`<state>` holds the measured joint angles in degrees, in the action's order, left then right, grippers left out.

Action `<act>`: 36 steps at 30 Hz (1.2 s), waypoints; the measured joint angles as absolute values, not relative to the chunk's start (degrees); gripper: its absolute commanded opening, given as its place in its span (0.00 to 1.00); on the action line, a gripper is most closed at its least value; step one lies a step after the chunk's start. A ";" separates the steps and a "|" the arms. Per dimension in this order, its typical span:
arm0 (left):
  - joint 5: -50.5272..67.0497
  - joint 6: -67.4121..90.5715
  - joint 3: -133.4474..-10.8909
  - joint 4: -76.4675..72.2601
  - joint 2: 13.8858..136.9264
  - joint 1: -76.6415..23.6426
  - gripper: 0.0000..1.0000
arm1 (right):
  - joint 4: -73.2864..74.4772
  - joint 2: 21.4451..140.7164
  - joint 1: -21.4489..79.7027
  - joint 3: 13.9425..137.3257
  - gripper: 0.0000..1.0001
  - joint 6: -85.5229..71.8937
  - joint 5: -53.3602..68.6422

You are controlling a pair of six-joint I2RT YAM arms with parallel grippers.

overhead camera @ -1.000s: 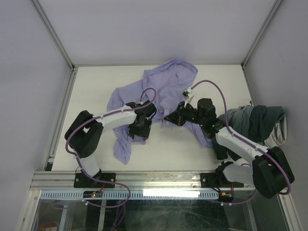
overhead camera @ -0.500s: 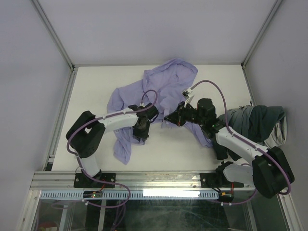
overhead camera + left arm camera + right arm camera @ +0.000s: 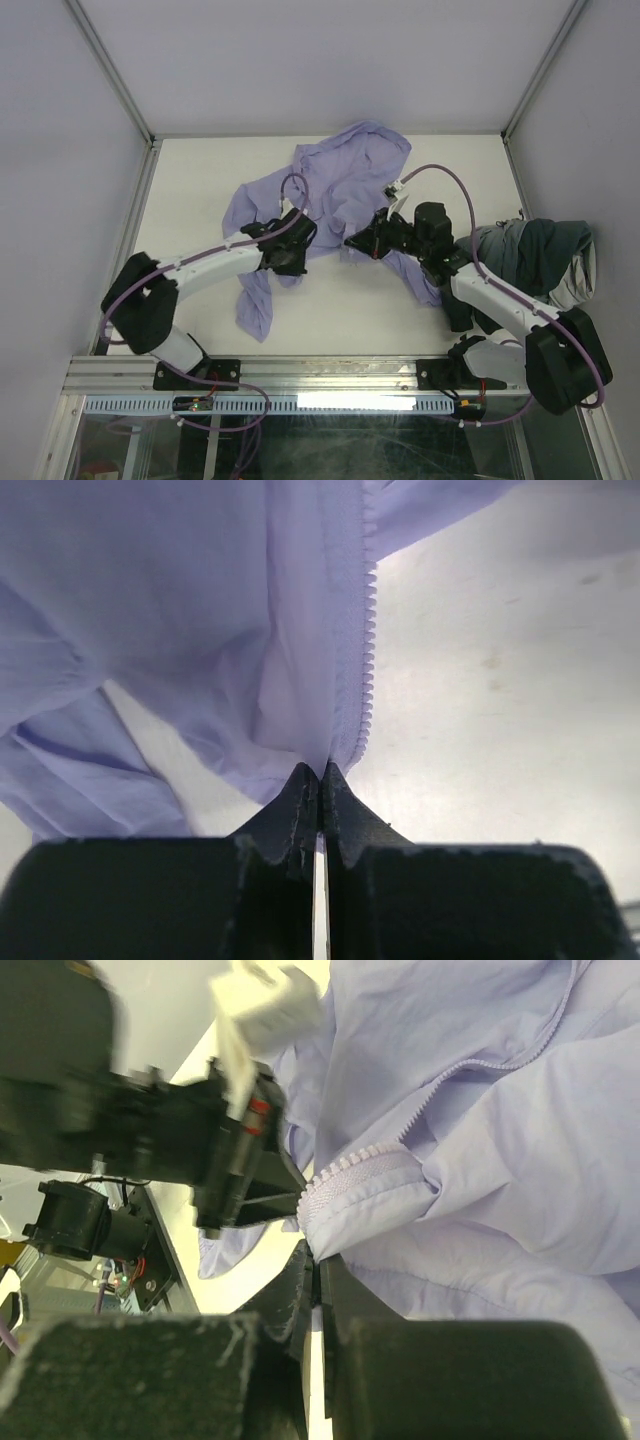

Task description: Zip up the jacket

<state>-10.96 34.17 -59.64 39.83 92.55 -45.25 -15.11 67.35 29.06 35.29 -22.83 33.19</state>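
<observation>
The lavender jacket [image 3: 350,180] lies crumpled on the white table [image 3: 200,180], open at the front. My left gripper [image 3: 303,248] is shut on the jacket's front edge. In the left wrist view the gripper [image 3: 320,771] pinches the fabric [image 3: 200,600] just beside a row of zipper teeth [image 3: 368,660]. My right gripper [image 3: 350,243] faces it from the right, a short gap away. In the right wrist view that gripper [image 3: 318,1260] is shut on a folded zipper edge [image 3: 355,1185] of the jacket [image 3: 500,1160]. No slider shows.
A dark grey-green bunched garment [image 3: 540,255] lies at the table's right edge beside the right arm. The left arm's black wrist [image 3: 200,1150] sits close in front of the right gripper. Metal frame posts [image 3: 130,110] and walls enclose the table.
The left gripper has shut on the jacket's zipper edge. The left arm has stretched out low across the table, and the right arm has hardly moved.
</observation>
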 measured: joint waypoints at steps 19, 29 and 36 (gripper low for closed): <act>3.84 33.30 -37.12 -7.40 61.12 -35.73 0.00 | -22.83 66.54 28.56 38.98 0.00 -24.05 42.61; 13.98 31.11 -34.26 -24.77 59.48 -35.14 0.00 | -32.08 73.69 28.47 42.63 0.00 -28.73 53.34; 16.38 30.59 -33.80 -29.06 58.72 -35.14 0.00 | -37.32 75.18 28.47 42.63 0.00 -31.20 56.49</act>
